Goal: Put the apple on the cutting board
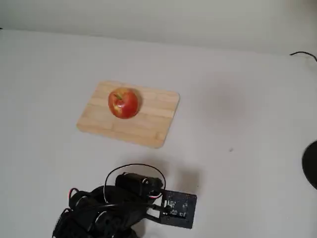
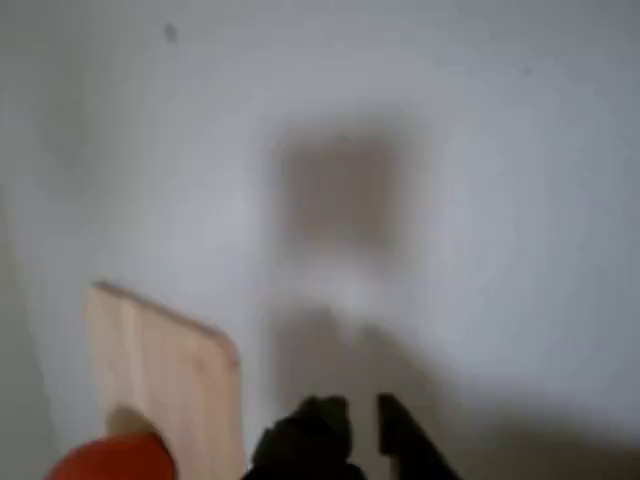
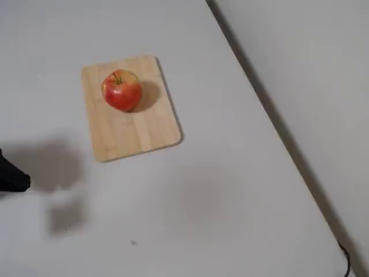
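We see the apple (image 1: 123, 103) sitting on the cutting board (image 1: 148, 121), stem up, and we take the board as our landmark. In both fixed views the apple rests toward one edge of the board rather than its middle: in one fixed view it sits near the board's upper long edge, in the other (image 3: 121, 90) near the far short edge of the board (image 3: 135, 130). The board lies flat on the white table (image 1: 237, 99). The arm (image 1: 114, 206) is folded low, well apart from the board, below it in that fixed view, with a dark cable looped over its motor; from here we cannot make out the fingers. The wrist view is blurred, yet it gives what the others do not: the gripper (image 2: 362, 420) with its two dark fingertips (image 2: 322, 415) standing close together, a narrow gap between them and nothing held. There a corner of the board (image 2: 165, 370) lies left of the gripper, with a red edge of the apple (image 2: 115, 462) at the bottom left.
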